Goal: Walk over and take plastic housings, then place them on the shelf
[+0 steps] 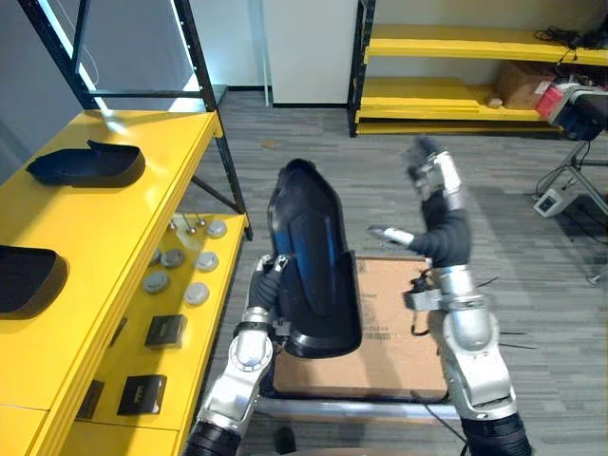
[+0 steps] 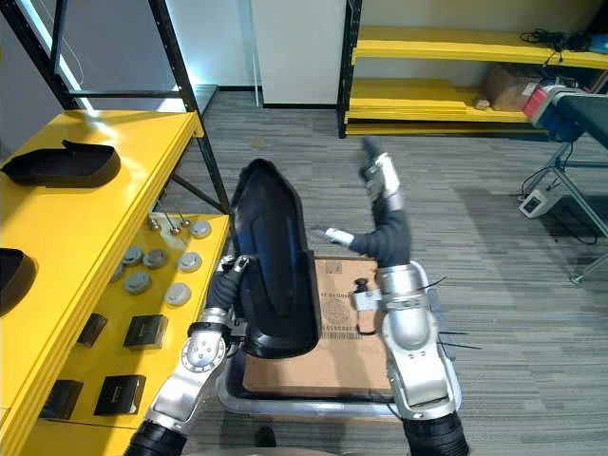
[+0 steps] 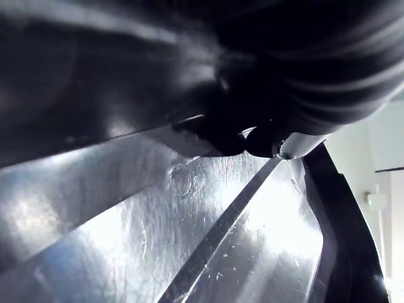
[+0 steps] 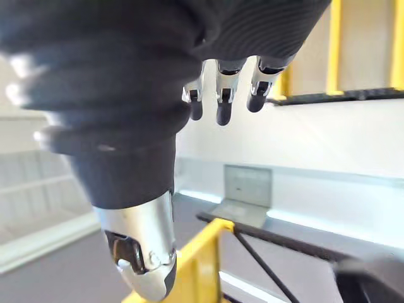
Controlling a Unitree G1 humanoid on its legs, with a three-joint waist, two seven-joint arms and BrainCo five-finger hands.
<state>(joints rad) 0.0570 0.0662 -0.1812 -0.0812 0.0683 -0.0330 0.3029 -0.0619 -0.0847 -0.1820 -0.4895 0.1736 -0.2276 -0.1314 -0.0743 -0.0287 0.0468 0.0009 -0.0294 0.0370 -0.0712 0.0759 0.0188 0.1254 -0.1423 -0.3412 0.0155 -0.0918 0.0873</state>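
A black plastic housing (image 1: 312, 261) stands upright at the centre, over a cardboard box. My left hand (image 1: 268, 283) grips its lower left edge with curled fingers. In the left wrist view the housing's glossy surface (image 3: 189, 240) lies right against the hand (image 3: 290, 76). My right hand (image 1: 434, 180) is raised to the right of the housing, apart from it. Its fingers (image 4: 221, 95) are relaxed and hold nothing. Two more black housings (image 1: 87, 163) (image 1: 27, 277) lie on the top of the yellow shelf (image 1: 161, 180) at the left.
The yellow shelf's lower level (image 1: 204, 323) carries several grey discs (image 1: 197, 293) and small black boxes (image 1: 165, 330). The cardboard box (image 1: 394, 332) lies on a cart below my arms. A second yellow rack (image 1: 456, 46) stands at the back right. Grey floor lies between.
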